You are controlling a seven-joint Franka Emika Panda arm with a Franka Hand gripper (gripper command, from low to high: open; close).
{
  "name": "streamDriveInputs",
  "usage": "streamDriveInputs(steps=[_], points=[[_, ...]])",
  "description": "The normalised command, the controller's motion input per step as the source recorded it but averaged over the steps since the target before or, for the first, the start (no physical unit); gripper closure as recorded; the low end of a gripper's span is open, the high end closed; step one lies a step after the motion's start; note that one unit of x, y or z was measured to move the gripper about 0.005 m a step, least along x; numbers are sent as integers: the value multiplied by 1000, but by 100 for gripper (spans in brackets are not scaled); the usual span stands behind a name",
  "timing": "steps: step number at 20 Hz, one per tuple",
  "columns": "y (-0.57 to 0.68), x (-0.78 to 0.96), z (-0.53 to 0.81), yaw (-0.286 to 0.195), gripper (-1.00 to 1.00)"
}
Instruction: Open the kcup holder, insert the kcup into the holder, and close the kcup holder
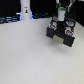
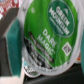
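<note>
The kcup [image 2: 50,36] fills the wrist view: a white cup with a green top, lying between the teal finger pads [image 2: 10,35]. In the exterior view my gripper [image 1: 61,19] hangs straight over the kcup holder [image 1: 61,34], a black boxy unit at the exterior view's right, and the kcup [image 1: 61,15] shows as a small white shape in the fingers. The gripper is shut on the kcup. Dark parts of the holder [image 2: 12,62] show beneath the cup in the wrist view. I cannot tell whether the tray is slid out.
A tall white bottle-shaped object [image 1: 25,10] stands at the back on the exterior view's left. The white table [image 1: 25,55] spreads in front of the holder. Dark clutter lines the back edge.
</note>
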Motion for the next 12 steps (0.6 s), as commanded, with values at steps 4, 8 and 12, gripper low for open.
streamDriveInputs(steps=[4,8,12], points=[[326,-30,-261,27,100],[168,40,-311,3,100],[34,71,-179,-1,100]])
